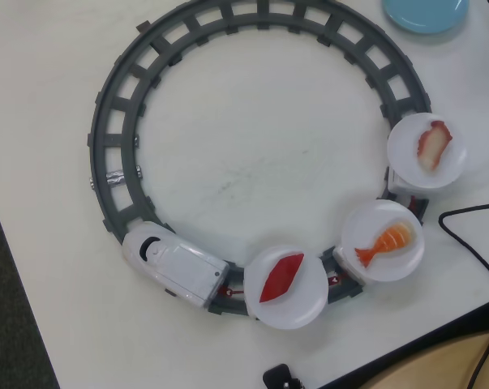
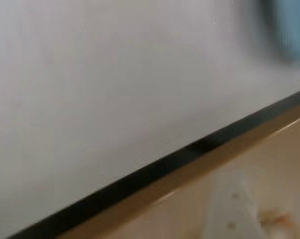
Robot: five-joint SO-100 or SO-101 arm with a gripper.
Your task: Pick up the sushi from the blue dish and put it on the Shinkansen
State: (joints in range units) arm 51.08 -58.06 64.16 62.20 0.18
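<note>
The sushi (image 1: 433, 147), cream with a red-pink edge, lies on the white plate (image 1: 408, 158) near the right edge of the tabletop, its long axis running from that plate's upper right to its lower left in the overhead view. That plate rides the last car of the Shinkansen (image 1: 173, 265), whose nose sits toward the bottom left corner on the grey track (image 1: 114, 113). The blue dish (image 1: 422, 14), cut off at the top right corner, shows nothing on the part I see. Only part of my claw appears, at the bottom right of the wrist view, so I cannot say whether it is open or closed, nor which way the sushi lies from it. My wrist view is blurred: the table edge (image 2: 154, 172) runs diagonally, and a bluish smear (image 2: 291, 27) at top right is possibly the dish.
</note>
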